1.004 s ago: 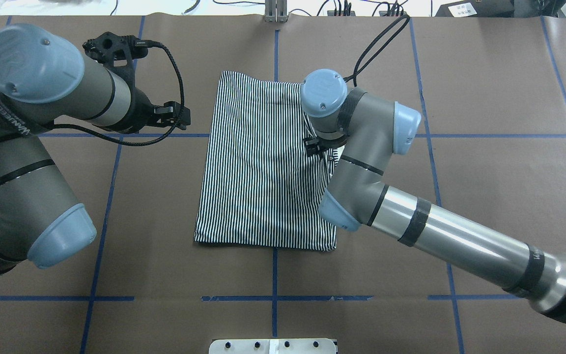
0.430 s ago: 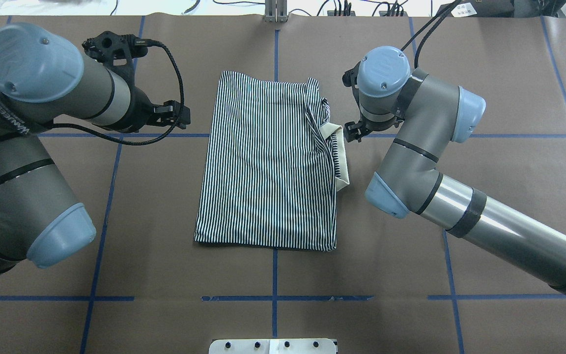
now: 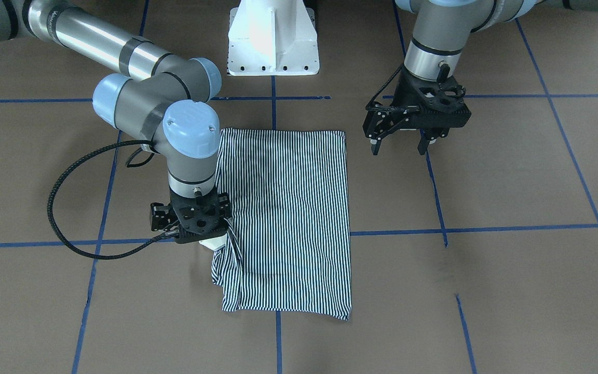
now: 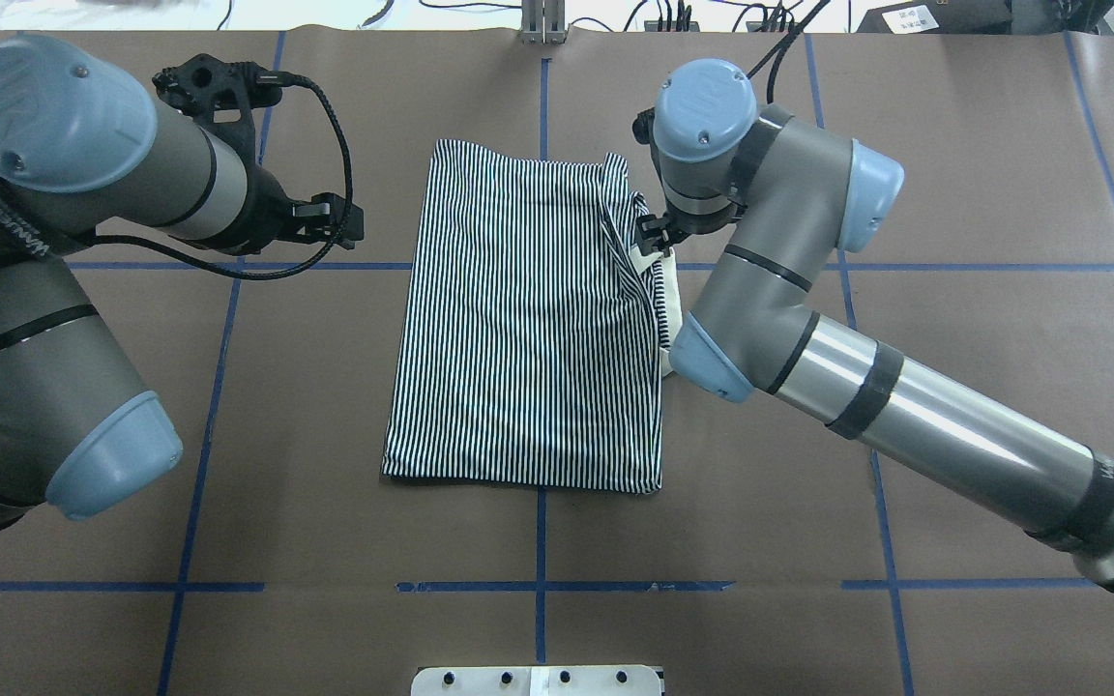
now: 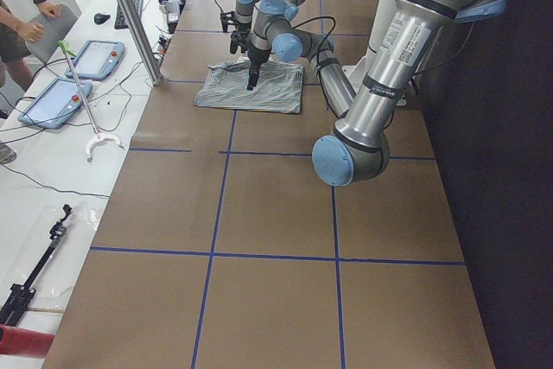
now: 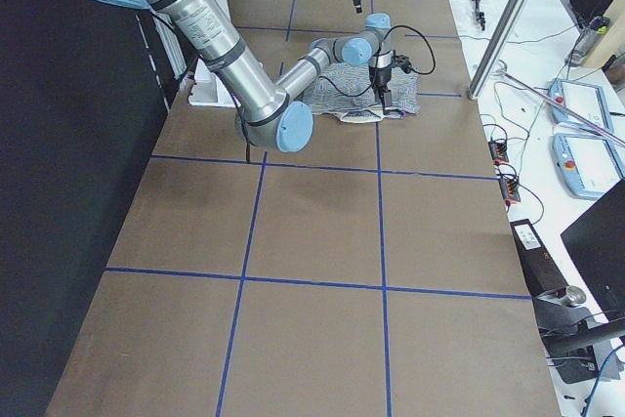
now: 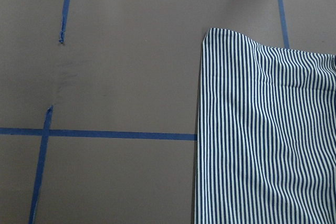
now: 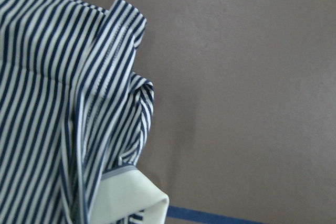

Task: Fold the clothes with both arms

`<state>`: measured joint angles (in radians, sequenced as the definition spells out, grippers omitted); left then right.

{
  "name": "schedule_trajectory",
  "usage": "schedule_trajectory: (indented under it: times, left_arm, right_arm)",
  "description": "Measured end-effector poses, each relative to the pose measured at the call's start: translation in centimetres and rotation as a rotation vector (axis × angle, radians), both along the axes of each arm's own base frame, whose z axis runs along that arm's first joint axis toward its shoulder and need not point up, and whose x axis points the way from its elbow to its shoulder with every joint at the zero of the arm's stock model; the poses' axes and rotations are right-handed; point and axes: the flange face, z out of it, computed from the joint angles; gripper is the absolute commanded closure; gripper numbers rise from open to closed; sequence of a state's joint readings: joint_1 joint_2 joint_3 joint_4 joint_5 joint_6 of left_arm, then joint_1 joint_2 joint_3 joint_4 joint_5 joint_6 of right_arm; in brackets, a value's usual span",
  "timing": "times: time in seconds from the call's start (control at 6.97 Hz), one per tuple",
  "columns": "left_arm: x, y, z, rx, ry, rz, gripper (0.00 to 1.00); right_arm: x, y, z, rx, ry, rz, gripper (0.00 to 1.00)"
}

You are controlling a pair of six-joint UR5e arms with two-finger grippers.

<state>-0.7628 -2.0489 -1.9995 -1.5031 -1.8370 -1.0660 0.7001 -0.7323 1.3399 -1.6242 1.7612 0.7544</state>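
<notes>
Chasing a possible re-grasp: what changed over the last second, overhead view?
The right arm swung off the polo shirt to its right, baring the cream collar, then came back. The right tool now sits at the collar's far end; it is open. The left arm edged slightly away from the shirt, left tool open. Shirt unmoved.

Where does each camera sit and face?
Front-facing: across the table, facing the base; left hand on view's right, right hand at the shirt.
Overhead: behind the robot, looking forward-down; left arm and right arm flank the shirt.
Exterior left: table's left end, looking along it; left arm near.
Exterior right: opposite end; right arm near.
Left wrist: down on a shirt corner and table; no hand shows.
Right wrist: down on the collar; no hand shows.
Shared: front-facing and overhead both show shirt and arms, sides swapped.
</notes>
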Motion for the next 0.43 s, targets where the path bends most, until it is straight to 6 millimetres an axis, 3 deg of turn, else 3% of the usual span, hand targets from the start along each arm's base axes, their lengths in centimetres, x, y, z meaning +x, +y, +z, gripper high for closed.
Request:
schedule_trajectory:
  times: [0.29, 0.43]
  left_arm:
    - [-1.6, 0.0, 2.2, 0.0, -0.046, 0.01, 0.0]
    - [-2.0, 0.0, 2.6, -0.001, -0.053, 0.009, 0.0]
  right_arm:
    - [-4.0, -1.4, -1.4, -0.006, 0.002, 0.014, 0.0]
    - [-5.8, -1.6, -1.0, 0.003, 0.01, 0.018, 0.0]
